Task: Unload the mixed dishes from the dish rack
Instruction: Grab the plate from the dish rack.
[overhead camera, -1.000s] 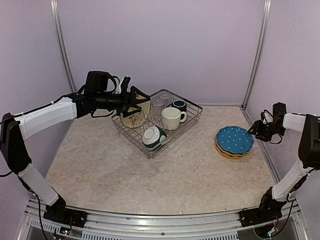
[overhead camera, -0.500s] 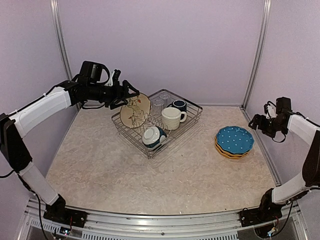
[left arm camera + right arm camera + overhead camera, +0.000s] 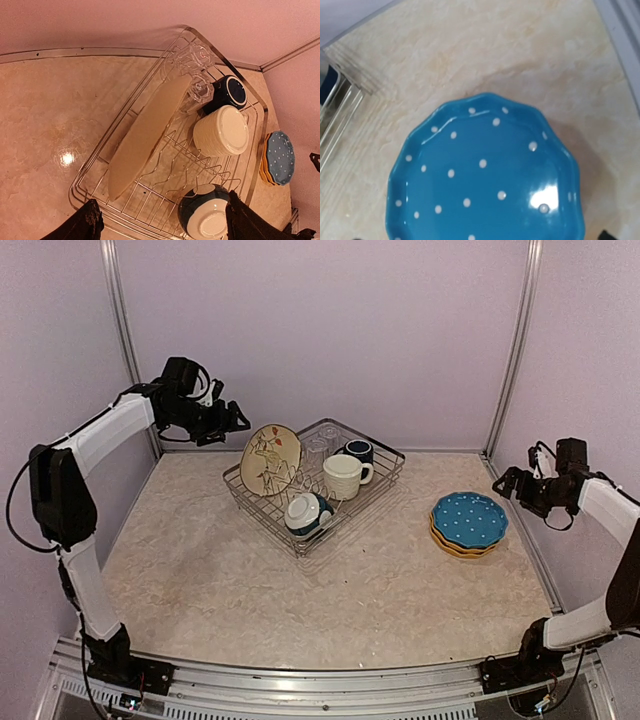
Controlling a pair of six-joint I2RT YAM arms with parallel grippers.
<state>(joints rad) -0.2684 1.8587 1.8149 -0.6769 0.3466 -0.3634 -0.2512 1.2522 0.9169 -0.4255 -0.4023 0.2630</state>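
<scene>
The dish rack (image 3: 262, 508) stands at the table's back centre. In it are a cream bird-pattern plate (image 3: 270, 458) on edge, a cream mug (image 3: 343, 476), a navy mug (image 3: 359, 450), clear glasses (image 3: 320, 446) and a teal-and-white bowl (image 3: 307, 513). My left gripper (image 3: 235, 421) is open and empty, up and to the left of the rack, apart from the plate. The left wrist view shows the plate (image 3: 150, 135), the bowl (image 3: 205, 216) and the cream mug (image 3: 222, 131) between its fingertips (image 3: 85, 225). The blue dotted plate (image 3: 468, 518) lies on the yellow plate (image 3: 460, 547) at the right. My right gripper (image 3: 508, 485) is open just right of them.
The right wrist view looks down on the blue plate (image 3: 485, 175), with a rack corner (image 3: 330, 107) at its left edge and a metal frame rail (image 3: 620, 30) at the right. Upright frame posts (image 3: 122, 330) stand near both arms by the purple walls.
My left gripper has pulled back to the left, away from the bird-pattern plate, which stays in the rack. My right arm has shifted slightly upward.
</scene>
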